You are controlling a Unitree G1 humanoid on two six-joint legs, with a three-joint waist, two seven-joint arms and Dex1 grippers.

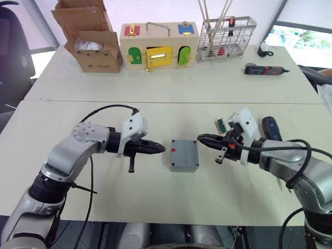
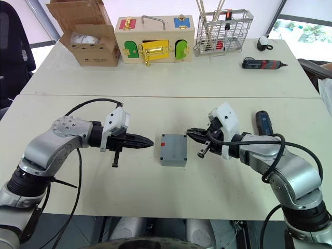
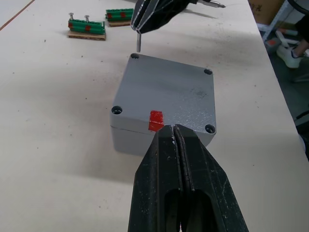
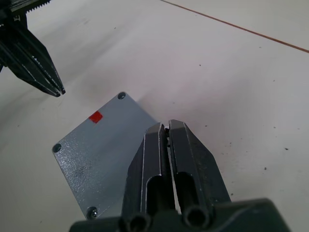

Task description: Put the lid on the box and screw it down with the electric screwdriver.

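**Lid seated on box, both grippers closed beside it**

While I watch from the head camera, the biggest thing before me is the near white table (image 1: 155,202), butted against a second table (image 1: 171,78) behind it. Along that far one stand a cardboard box (image 1: 91,39), a wooden box with coloured doors (image 1: 158,44) and a wire basket (image 1: 225,37), with a small black-and-red screwdriver (image 1: 265,69) lying to their right.

On the near table, between my two arms, sits the box (image 1: 184,155) with the lid (image 3: 169,94) already on it, edges lined up, a screw head visible in every corner hole but one and a red mark at the lid's edge towards my left arm. My left gripper (image 1: 158,149) points at it from just beside, fingers pressed together and holding nothing. My right gripper (image 1: 203,139) mirrors it on the other side, likewise pinched closed but holding a small screw. Neither touches the box.

Behind my right forearm lies the electric screwdriver (image 2: 263,123), partly hidden. Near it rests a small green clip (image 1: 220,124).
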